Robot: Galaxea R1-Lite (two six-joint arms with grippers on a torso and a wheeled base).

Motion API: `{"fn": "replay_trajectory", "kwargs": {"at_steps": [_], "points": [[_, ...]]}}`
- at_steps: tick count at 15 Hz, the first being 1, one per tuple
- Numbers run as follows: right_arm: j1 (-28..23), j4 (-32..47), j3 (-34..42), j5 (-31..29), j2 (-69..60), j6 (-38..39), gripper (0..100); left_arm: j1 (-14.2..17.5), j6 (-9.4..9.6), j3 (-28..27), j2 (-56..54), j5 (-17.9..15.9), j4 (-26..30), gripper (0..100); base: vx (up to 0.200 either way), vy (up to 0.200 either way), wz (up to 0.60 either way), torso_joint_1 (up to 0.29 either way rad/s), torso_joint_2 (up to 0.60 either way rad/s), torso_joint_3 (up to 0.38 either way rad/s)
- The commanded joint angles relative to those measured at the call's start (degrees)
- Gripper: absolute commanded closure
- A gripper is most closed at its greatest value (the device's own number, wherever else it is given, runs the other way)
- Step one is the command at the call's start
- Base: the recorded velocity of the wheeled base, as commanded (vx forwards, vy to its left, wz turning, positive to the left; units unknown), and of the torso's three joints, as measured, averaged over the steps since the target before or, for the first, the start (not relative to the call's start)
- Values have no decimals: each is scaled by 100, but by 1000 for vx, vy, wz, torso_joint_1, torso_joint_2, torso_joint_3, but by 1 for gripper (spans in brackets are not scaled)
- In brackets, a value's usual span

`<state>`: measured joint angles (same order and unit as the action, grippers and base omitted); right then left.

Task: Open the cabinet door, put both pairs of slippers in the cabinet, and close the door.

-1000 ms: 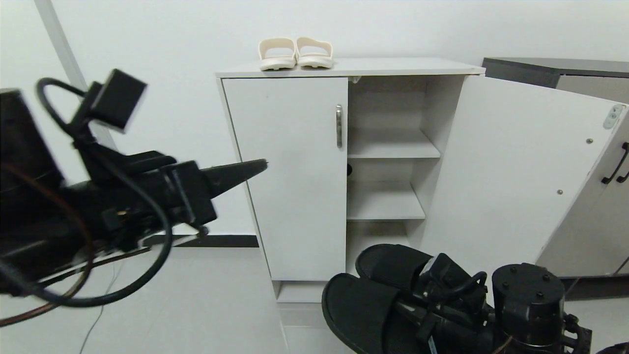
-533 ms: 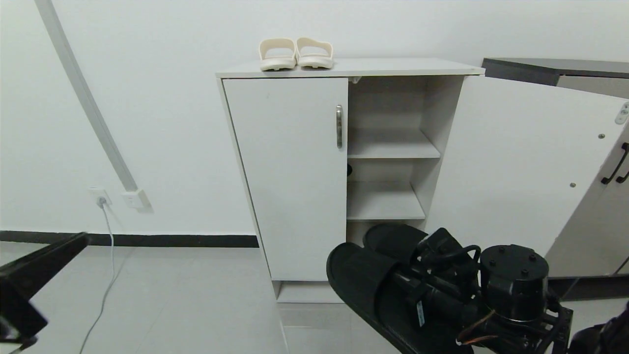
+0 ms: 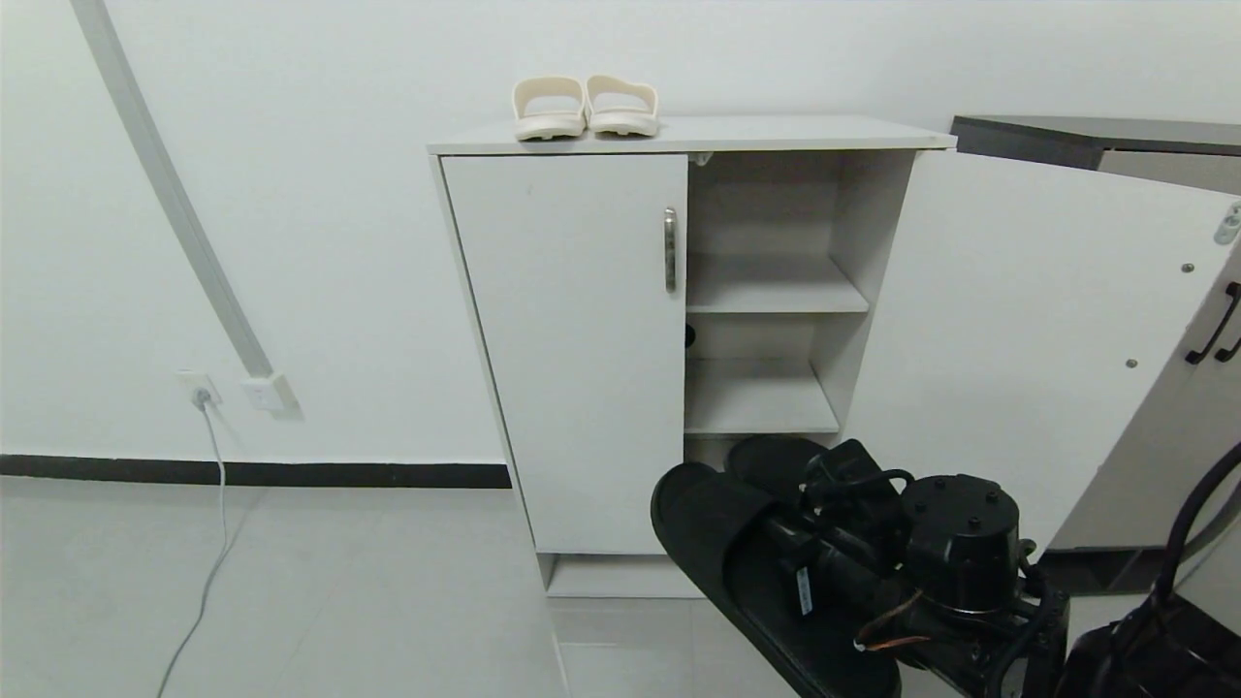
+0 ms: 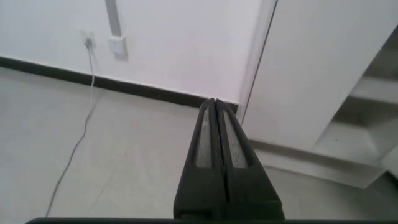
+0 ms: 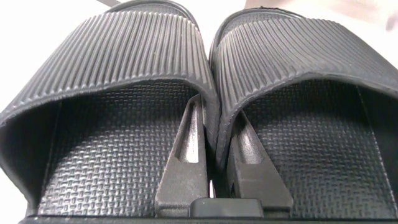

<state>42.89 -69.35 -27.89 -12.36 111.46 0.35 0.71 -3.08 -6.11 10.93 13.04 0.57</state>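
**Head view**
- The white cabinet [image 3: 679,136] stands against the far wall.
- Its left door [image 3: 572,349] is closed. A vertical metal handle [image 3: 669,249] sits at the right edge of this door.
- Its right door [image 3: 1018,330] is swung open to the right. This exposes an upper shelf [image 3: 771,291] and a lower shelf [image 3: 756,407].
- The beige slippers [image 3: 586,107] sit side by side on the cabinet top, above the left door.
- The black slippers [image 3: 722,543] are held above the floor [image 3: 339,601], near and low in the scene. They are in front of the open right compartment, with toes pointing at the opening below the lower shelf. Whether the toes have crossed the cabinet's front edge cannot be determined.
- The right arm comes in from the near right and meets the slippers at their heel end.
- A grey cabinet [image 3: 1163,388] stands just right of the open door.
- A wall socket [image 3: 199,393] with a cable [image 3: 208,543] is on the far left.

**Left wrist view**
- The left end effector [image 4: 215,106] is fully closed. Its two fingers are pressed flat together with nothing between them.
- It hangs above the floor [image 4: 112,162], well short of the cabinet, pointing toward its base and the left door [image 4: 323,62].
- The wall socket [image 4: 87,40] and the cable [image 4: 78,143] are farther off.

**Right wrist view**
- The right end effector [image 5: 216,124] holds the black slippers [image 5: 130,68].
- One finger lies inside each slipper, and the two adjoining side walls are clamped between the fingers.
- The ribbed straps arch over the fingertips.
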Motion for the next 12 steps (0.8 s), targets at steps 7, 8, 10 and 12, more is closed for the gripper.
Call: {"fn": "replay_trajectory", "kwargs": {"at_steps": [7, 8, 10, 12], "points": [[18, -26, 12, -12, 51, 0, 100, -79, 607, 611, -1093, -1155, -268, 100, 0, 0, 0, 0, 0, 0], [9, -26, -15, -12, 51, 0, 100, -79, 616, 584, -1085, -1225, 75, 100, 0, 0, 0, 0, 0, 0], [9, -34, -23, -56, 87, 0, 100, -79, 642, 602, -1085, -1348, -40, 100, 0, 0, 0, 0, 0, 0], [9, -34, -50, -73, 87, 9, 100, -79, 634, 602, -1085, -1401, -40, 100, 0, 0, 0, 0, 0, 0]]}}
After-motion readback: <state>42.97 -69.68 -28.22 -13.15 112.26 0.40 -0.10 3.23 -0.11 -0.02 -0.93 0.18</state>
